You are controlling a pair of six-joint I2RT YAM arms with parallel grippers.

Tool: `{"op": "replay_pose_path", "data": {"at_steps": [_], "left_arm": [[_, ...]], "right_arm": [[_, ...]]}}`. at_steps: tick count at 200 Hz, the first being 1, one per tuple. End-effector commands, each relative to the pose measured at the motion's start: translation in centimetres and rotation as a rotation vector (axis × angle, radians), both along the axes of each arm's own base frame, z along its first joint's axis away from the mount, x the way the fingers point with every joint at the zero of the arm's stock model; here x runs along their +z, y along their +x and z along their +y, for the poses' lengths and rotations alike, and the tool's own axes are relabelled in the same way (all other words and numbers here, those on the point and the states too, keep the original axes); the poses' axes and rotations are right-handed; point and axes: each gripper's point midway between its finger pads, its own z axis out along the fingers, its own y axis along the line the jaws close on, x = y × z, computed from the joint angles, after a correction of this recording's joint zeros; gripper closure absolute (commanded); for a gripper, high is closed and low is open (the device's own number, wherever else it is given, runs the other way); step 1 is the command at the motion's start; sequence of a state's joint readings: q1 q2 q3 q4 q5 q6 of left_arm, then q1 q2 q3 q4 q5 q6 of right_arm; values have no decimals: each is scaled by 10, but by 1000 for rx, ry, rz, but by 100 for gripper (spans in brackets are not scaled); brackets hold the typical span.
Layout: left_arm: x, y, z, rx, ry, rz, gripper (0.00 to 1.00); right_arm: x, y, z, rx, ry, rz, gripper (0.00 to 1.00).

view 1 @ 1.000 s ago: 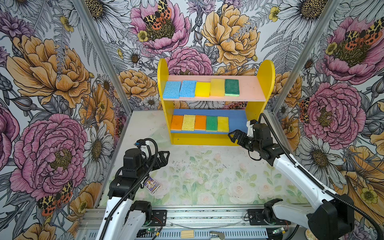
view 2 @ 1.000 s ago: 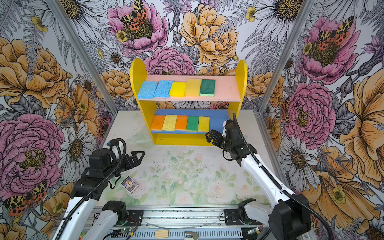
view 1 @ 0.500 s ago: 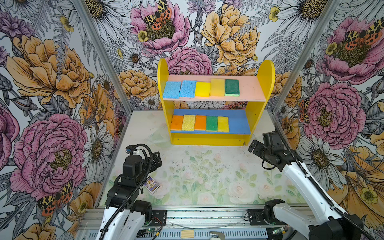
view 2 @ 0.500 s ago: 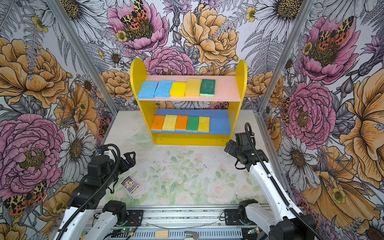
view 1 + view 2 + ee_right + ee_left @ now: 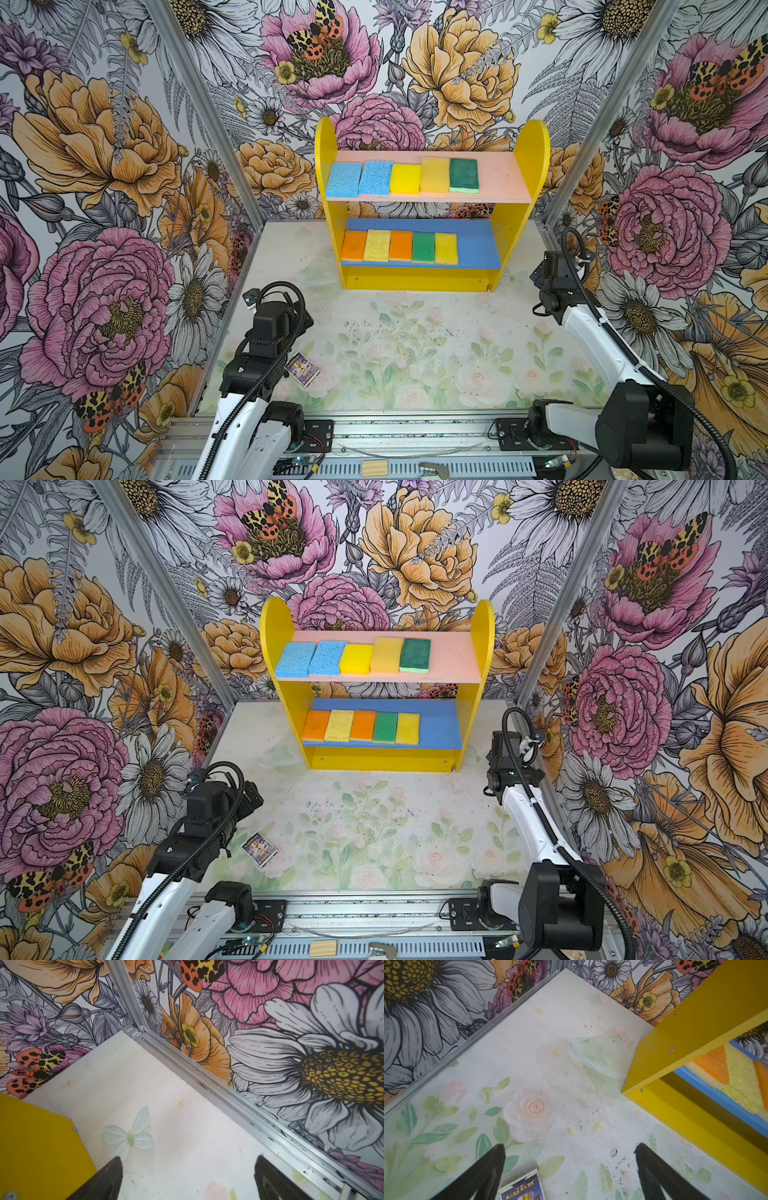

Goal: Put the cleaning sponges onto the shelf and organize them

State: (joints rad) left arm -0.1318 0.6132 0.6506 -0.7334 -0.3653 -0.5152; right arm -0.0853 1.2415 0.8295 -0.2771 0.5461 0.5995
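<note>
Both arms low at the sides, jaws spread wide.
The left arm [image 5: 270, 322] is folded at the near left and the right arm [image 5: 590, 332] stretches forward on the right; both pairs of jaws slant downward, empty.

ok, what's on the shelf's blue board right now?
Five sponges lie flat, side by side, on the left part of the blue board: orange, yellow, orange, green, yellow. The right end is bare. Anything beneath the sponges is covered.
</note>
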Motion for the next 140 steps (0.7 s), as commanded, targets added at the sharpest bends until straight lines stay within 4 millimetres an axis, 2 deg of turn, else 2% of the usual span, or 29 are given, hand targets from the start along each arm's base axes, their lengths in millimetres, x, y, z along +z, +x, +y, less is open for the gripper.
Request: {"op": "replay_pose_path", "data": {"at_steps": [1, 17, 37, 64, 83, 106, 140], "left_arm": [[25, 17, 18, 52, 121, -79, 1], [27, 32, 22, 63, 141, -105, 1], [22, 56, 19, 35, 136, -141, 1], [8, 81, 21, 19, 167, -178, 1], [-3, 91, 27, 19, 198, -178, 1], [-12, 97, 31, 0, 265, -170, 1], [-19, 102, 40, 28, 275, -191, 1]], "right_arm": [[26, 34, -8, 52, -99, -242, 1], [29, 46, -2, 138, -189, -360, 1], [27, 58, 21, 332, -323, -420, 1], [4, 65, 41, 475, -307, -370, 1], [2, 67, 54, 558, -319, -374, 1], [11, 63, 52, 544, -286, -346, 1], [-7, 55, 63, 600, -215, -257, 0]]}}
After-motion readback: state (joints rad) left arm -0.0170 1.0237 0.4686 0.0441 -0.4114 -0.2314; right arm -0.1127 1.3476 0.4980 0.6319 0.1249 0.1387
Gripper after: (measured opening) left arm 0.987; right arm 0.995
